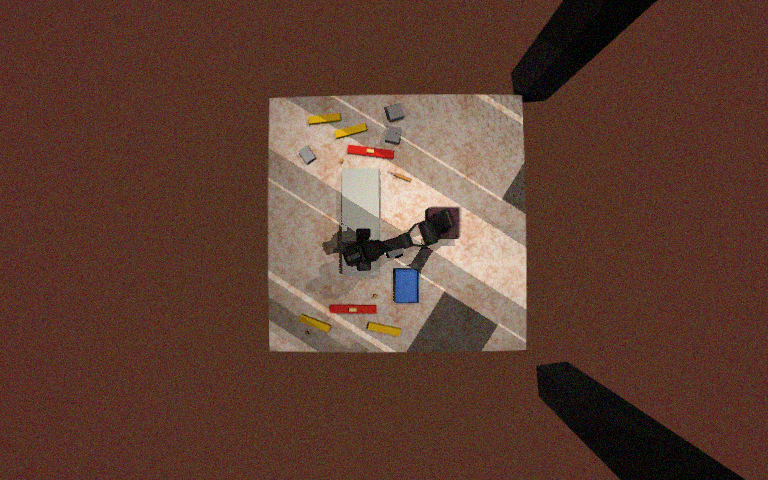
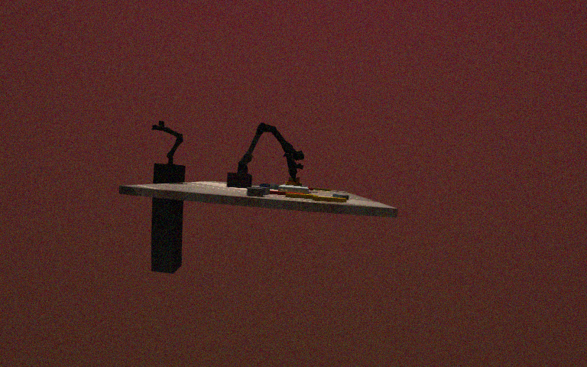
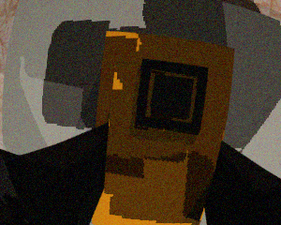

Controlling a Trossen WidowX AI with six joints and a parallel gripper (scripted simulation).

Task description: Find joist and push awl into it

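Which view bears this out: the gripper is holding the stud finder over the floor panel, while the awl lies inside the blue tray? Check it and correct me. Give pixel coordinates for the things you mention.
The awl (image 1: 402,176) is not inside the blue tray (image 1: 405,285); the top view shows it lying on the table (image 1: 483,261) beside the panel (image 1: 360,187). The rest stands.
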